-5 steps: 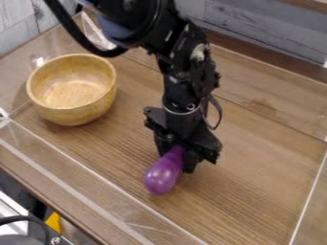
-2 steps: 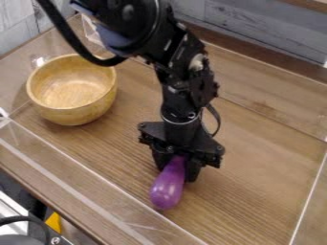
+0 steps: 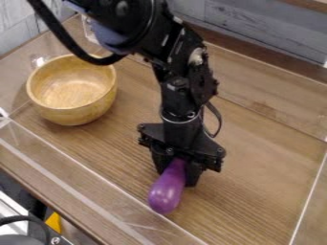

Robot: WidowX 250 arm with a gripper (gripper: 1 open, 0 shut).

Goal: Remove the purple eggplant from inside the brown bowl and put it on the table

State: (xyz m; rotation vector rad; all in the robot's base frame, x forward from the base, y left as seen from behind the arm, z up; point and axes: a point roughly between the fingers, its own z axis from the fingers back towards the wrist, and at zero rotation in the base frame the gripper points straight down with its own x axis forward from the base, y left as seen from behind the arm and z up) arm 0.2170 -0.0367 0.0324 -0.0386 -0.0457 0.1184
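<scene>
The gripper (image 3: 178, 172) pointed down, fingers clamped on the purple eggplant (image 3: 165, 190) lying on the table (image 3: 262, 163).

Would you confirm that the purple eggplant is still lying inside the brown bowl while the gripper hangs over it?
Not quite. The camera view shows the purple eggplant on the table, away from the empty brown bowl. The gripper does hang over it.

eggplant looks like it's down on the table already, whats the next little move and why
Probably open the gripper and lift straight up. The purple eggplant is out of the brown bowl, which sits empty, and it appears to rest on the table with the fingers around its upper end. Whether the fingers grip it tightly is hard to tell.
</scene>
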